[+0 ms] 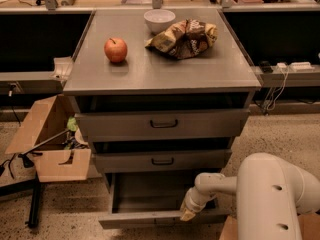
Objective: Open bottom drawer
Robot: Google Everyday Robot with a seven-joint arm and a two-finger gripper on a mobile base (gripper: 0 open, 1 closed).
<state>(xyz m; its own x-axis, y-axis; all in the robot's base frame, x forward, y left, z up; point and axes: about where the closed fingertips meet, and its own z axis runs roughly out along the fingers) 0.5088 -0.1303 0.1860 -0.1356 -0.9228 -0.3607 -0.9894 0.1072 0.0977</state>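
The bottom drawer (150, 196) of the grey metal cabinet is pulled out toward me, showing its shallow flat tray; its narrow front panel (135, 219) runs along the lower edge of the view. My gripper (188, 213) is at the drawer's front panel, right of centre, at the end of my white arm (270, 194). The drawer's handle is hidden. The middle drawer (162, 160) and top drawer (162, 124) are closed, each with a dark loop handle.
On the cabinet top (200, 69) lie a red apple (115, 49), a white bowl (159, 20) and a crumpled chip bag (184, 36). An open cardboard box (45, 144) stands on the floor at the left, with a dark stand (27, 194) beside it. Cables hang at the right.
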